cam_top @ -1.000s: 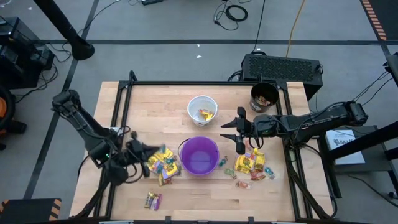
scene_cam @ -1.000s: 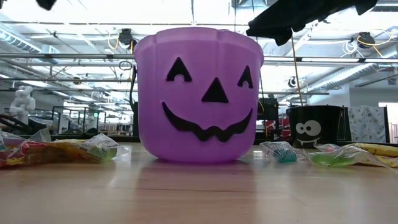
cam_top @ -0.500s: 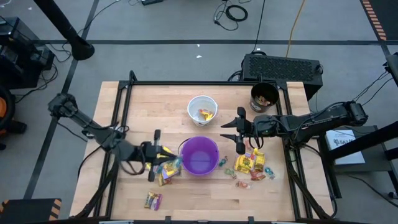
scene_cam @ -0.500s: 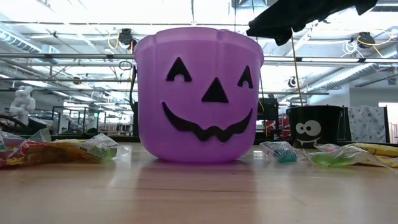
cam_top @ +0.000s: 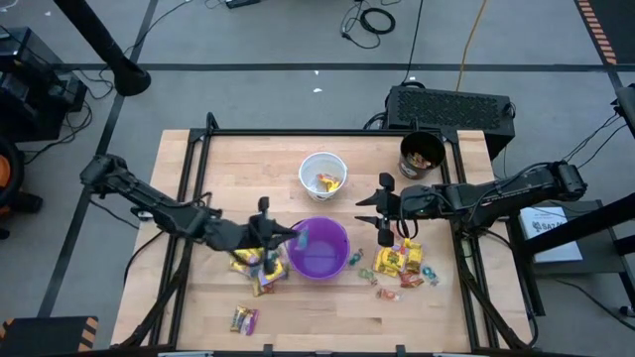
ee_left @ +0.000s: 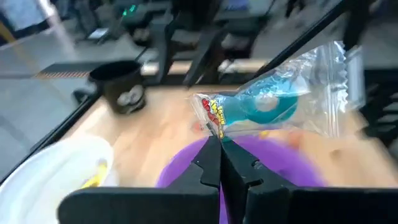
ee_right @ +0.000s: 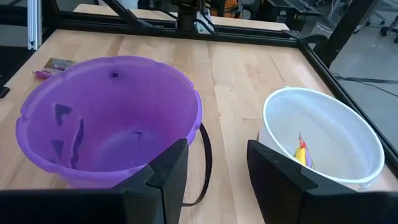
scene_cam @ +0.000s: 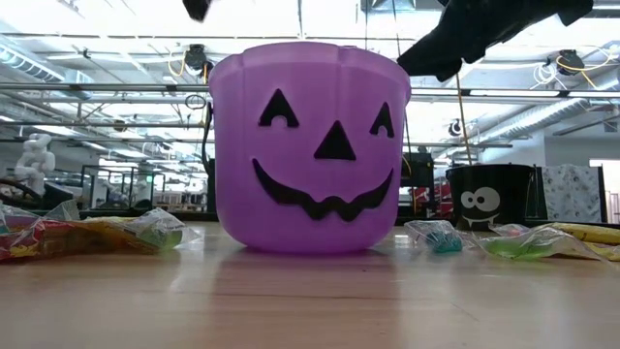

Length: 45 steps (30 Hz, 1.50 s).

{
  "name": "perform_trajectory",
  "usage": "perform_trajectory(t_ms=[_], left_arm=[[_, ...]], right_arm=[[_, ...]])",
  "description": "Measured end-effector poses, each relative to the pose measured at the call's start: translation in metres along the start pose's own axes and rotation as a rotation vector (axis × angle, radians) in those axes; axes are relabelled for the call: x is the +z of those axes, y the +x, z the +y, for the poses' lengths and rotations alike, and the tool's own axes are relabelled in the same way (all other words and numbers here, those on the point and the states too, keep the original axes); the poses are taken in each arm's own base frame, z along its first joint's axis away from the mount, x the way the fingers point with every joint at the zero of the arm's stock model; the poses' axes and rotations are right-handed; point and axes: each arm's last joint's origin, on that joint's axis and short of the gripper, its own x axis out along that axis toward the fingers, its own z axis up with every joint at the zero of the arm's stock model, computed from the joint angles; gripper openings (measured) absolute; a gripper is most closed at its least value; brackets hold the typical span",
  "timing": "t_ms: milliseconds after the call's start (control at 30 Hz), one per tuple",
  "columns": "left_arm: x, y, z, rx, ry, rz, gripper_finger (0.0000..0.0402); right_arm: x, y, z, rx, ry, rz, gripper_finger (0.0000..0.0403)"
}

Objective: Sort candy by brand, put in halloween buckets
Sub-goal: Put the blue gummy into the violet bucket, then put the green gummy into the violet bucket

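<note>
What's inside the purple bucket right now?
Nothing visible inside the purple bucket; the right wrist view shows bare walls and floor. The left gripper holds a blue-green candy over its rim. The near inner wall is hidden.

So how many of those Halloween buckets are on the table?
3: the purple bucket in the middle, the white bucket just behind it, and the black bucket at the far right corner.
</note>
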Motion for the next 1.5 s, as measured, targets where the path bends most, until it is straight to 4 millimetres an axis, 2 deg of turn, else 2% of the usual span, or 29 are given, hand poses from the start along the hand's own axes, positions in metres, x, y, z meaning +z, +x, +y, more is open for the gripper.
perform_trajectory(t_ms=[100, 200, 400, 533, 600, 700, 800, 933, 1133, 1367, 1500], left_arm=[[-0.007, 0.011, 0.004, -0.018, 0.01, 0.045, 0.0017], [-0.008, 0.015, 0.008, -0.062, -0.03, 0.057, 0.0051], [-0.015, 0.018, 0.017, -0.008, -0.059, 0.124, 0.013], [-0.012, 0.018, 0.017, -0.005, -0.061, 0.108, 0.0165], [-0.004, 0.014, 0.017, -0.007, -0.062, 0.089, 0.0171], [0.011, 0.004, 0.017, -0.017, -0.062, 0.067, 0.0172], [0.012, -0.009, 0.018, -0.029, -0.033, 0.11, 0.0172], [0.013, -0.02, 0.022, 0.017, -0.01, 0.132, 0.0173], [0.011, -0.023, 0.024, 0.056, 0.002, 0.154, 0.0173], [0.011, -0.023, 0.024, 0.057, 0.002, 0.157, 0.0173], [0.011, -0.023, 0.024, 0.057, 0.002, 0.157, 0.0173]], right_arm=[[0.0, 0.0, 0.0, -0.001, 0.0, 0.0, 0.0157], [0.0, 0.0, 0.0, -0.002, 0.0, 0.0, 0.0157], [0.0, 0.0, 0.0, -0.007, -0.01, 0.0, 0.0157], [0.0, -0.002, -0.001, -0.006, 0.013, 0.001, 0.0157], [0.002, -0.008, 0.0, 0.015, 0.054, 0.033, 0.0157], [0.011, -0.028, 0.005, 0.046, 0.148, 0.135, 0.0157], [0.014, -0.043, 0.017, 0.032, 0.239, 0.211, 0.0157], [0.008, -0.047, 0.039, 0.045, 0.26, 0.235, 0.0157], [-0.023, -0.031, 0.076, 0.052, 0.302, 0.394, 0.0157], [-0.059, 0.003, 0.12, 0.034, 0.307, 0.517, 0.0157], [-0.078, 0.024, 0.135, 0.018, 0.312, 0.545, 0.0157]])
